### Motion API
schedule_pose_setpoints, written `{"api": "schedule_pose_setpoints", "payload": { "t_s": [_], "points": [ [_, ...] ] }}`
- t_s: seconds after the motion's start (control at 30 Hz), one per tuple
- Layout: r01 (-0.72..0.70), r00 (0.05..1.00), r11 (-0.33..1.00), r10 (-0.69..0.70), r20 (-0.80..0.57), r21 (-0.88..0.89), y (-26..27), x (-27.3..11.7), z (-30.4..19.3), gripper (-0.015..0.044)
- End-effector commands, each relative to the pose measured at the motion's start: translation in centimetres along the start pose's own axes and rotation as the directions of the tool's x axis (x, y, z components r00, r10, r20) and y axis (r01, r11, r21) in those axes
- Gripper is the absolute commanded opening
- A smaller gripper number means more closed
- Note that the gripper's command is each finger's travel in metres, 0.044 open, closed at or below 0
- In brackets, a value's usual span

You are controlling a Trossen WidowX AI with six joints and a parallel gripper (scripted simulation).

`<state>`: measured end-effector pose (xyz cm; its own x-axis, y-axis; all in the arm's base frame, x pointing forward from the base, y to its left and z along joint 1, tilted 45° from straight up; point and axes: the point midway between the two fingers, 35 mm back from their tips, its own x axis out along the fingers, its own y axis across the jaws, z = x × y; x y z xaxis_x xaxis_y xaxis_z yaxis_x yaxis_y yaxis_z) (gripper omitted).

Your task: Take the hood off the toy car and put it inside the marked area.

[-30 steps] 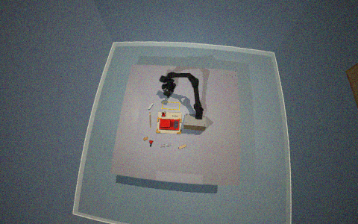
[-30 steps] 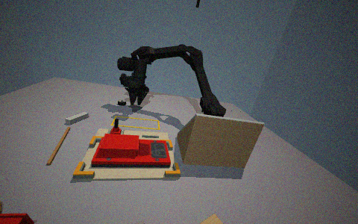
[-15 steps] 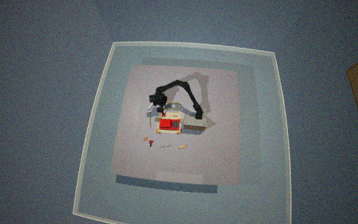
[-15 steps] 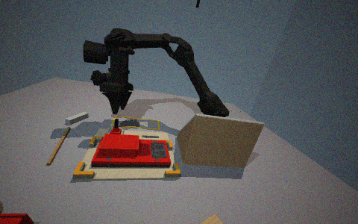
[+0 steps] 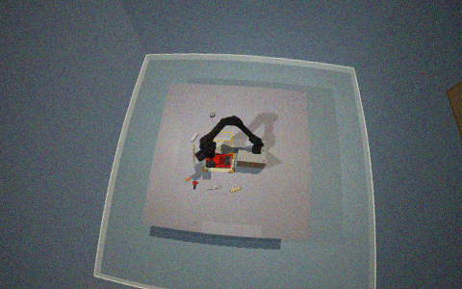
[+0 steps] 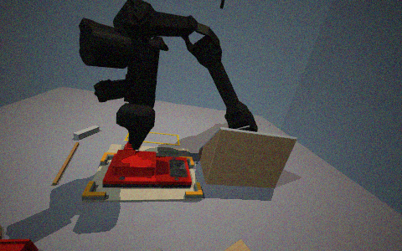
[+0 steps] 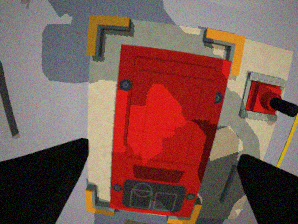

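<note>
Hood [image 7: 160, 119]: raised bright-red panel, seated on the toy car [image 6: 147, 169], which sits on a cream base plate [image 7: 103, 129] with orange corner brackets. We note the gripper [image 6: 133, 143] poised above the car's end, jaws spread wide and grasping nothing; in the wrist view its two dark fingers flank the car without touching it. Marked area [image 6: 152, 137]: yellow outline on the table just behind the car, partly hidden by the arm. Hazards as we judge them: descending off-centre and pinching the car body instead of the hood; lifting the whole car if the hood binds; striking the tan box [image 6: 247, 159] beside the car; releasing over the yellow line.
</note>
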<state>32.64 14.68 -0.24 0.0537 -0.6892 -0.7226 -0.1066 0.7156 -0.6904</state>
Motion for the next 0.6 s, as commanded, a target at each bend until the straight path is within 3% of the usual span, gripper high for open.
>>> {"api": "schedule_pose_setpoints", "payload": {
  "t_s": [0.0,0.57],
  "points": [
    [0.014,1.000,1.000,-0.014,-0.004,0.022,-0.44,0.33,0.16,0.0440],
    [0.014,1.000,1.000,-0.014,-0.003,0.022,-0.43,1.27,0.22,0.0440]
  ]
}}
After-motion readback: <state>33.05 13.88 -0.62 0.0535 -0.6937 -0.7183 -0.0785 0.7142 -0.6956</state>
